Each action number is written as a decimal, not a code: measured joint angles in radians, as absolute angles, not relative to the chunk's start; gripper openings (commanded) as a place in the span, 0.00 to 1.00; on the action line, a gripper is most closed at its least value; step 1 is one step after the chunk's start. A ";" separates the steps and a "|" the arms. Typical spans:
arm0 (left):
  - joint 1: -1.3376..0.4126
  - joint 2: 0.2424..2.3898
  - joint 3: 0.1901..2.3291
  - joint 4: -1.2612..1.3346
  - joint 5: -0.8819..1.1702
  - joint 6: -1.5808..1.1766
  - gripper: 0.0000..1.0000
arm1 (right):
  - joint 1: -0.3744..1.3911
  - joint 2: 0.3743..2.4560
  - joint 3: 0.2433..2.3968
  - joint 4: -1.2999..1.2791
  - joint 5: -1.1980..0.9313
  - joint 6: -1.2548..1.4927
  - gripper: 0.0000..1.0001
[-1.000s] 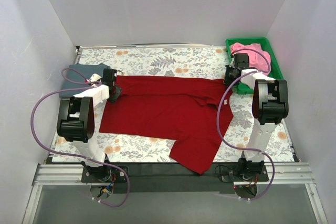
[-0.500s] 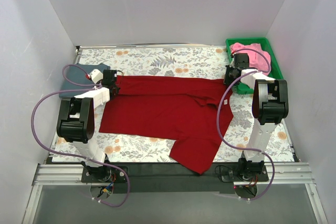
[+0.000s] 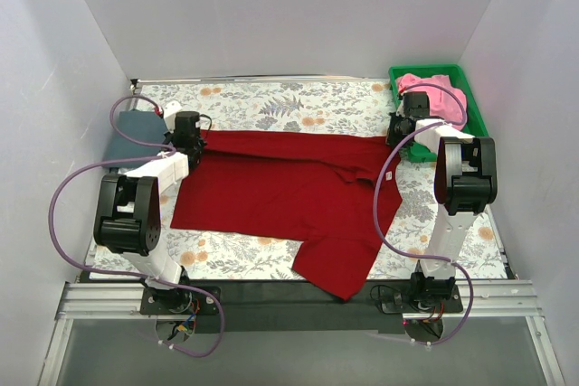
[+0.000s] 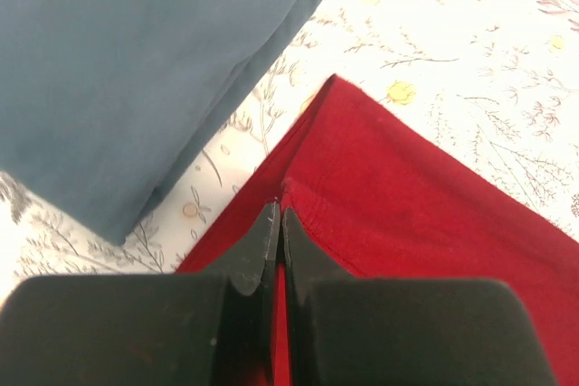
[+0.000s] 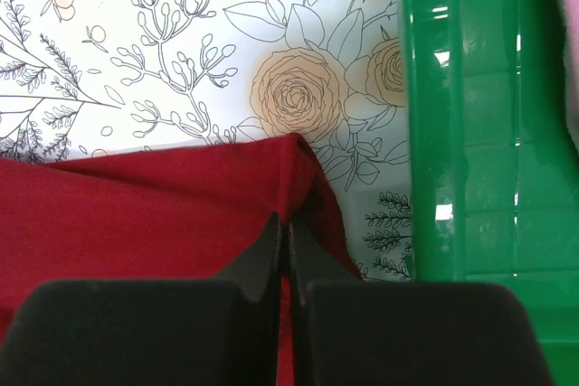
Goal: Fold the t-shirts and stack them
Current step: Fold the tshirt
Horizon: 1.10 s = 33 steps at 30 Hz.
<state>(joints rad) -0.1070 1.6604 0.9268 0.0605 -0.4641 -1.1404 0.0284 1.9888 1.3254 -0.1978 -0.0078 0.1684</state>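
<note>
A: What is changing at the left gripper [image 3: 192, 139]?

B: It is now sitting further toward the far-left corner than one second ago, and it is pulling a corner of the dark red shirt [image 3: 289, 189] along. In the left wrist view its fingers are pressing together on the cloth edge. The right gripper [image 3: 395, 136] is keeping its place, pinching the other far corner, just beside the green bin [image 3: 477, 119].

A: What is this meaning for the task?

B: Probably the far edge is getting stretched, so the shirt is being flattened. No fold is showing yet.

A: How is the shirt lying?

B: It is lying across the middle of the table [image 3: 271, 106], its long axis running left to right between the grippers, one part trailing toward the near edge. Where the collar is pointing, the views are not showing. The slate blue-grey shirt [image 3: 136, 131] is lying folded at the far left, and the pink shirt [image 3: 436, 92] is waiting in the bin.
</note>
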 measured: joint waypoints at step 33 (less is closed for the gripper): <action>-0.139 1.666 0.833 0.023 -0.555 -1.209 0.04 | 0.210 1.601 1.127 -0.213 0.017 0.157 0.39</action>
<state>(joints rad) -0.1394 1.6657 0.8330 0.0231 -0.5552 -1.2087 0.2104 1.6012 1.1271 -0.2127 0.0174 0.1574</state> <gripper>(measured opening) 0.038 0.397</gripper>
